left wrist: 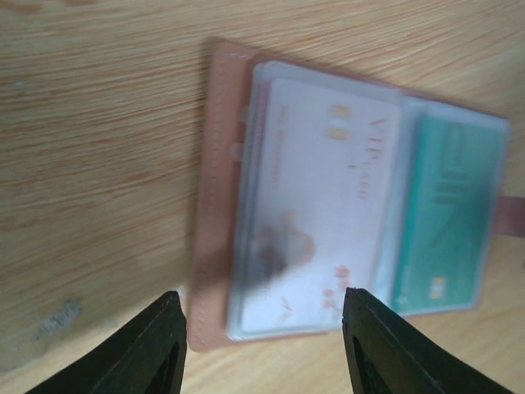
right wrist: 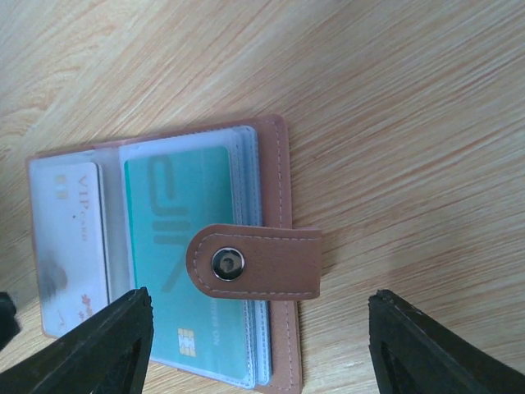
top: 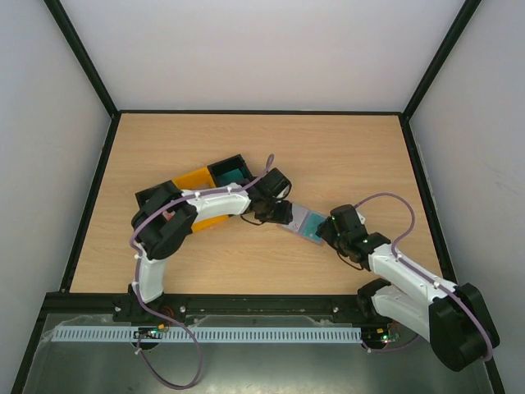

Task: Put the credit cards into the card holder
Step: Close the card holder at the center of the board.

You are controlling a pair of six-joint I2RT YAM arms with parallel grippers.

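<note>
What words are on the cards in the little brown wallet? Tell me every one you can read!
"VIP", with a tiny "CARD" after it: on the white card in the card holder.
Big pale letters on the teal card: cannot be read for sure.
Small print by its chip: too small.
Red marks on the white card: blurred.
The brown strap: no text.

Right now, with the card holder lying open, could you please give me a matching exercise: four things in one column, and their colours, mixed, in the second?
Things:
1 VIP card
2 snap strap
3 card under the strap
4 tray left of the black tray

Colours:
a brown
b yellow
c white
d teal

Pairs: 1-c; 2-a; 3-d; 4-b
</note>
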